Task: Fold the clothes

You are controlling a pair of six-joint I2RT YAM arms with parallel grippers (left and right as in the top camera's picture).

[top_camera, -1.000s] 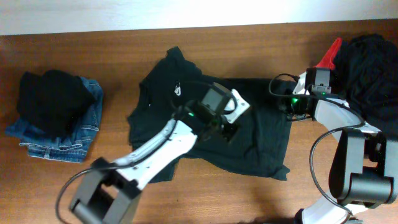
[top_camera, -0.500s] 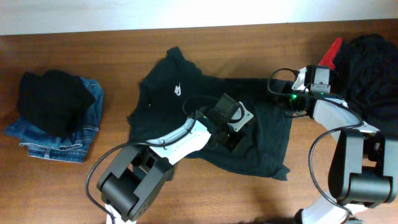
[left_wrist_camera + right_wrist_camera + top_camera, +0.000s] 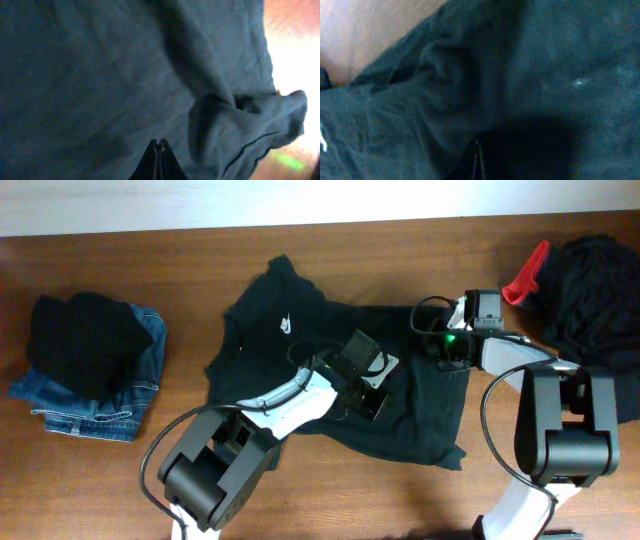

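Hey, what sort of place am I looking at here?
Probably a robotics lab bench for laundry folding: a left arm and right arm at a wooden table, a dark T-shirt spread out, folded jeans stacked nearby.

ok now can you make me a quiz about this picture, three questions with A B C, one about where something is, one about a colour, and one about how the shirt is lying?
1. Where is the stack of blue denim jeans on the brown wooden table?
A) at the left arm's end
B) in the middle
C) at the right arm's end

2. What colour is the small logo on the very dark teal-black T-shirt?
A) red
B) white
C) yellow

3. How is that T-shirt lying?
A) folded into a neat square
B) hanging in the air
C) spread out on the table, a bit wrinkly

Answers:
1 A, the overhead view shows the jeans far over on the left arm's side.
2 B, the logo stands out white on the dark cloth.
3 C, the sleeves and body lie open on the wood.
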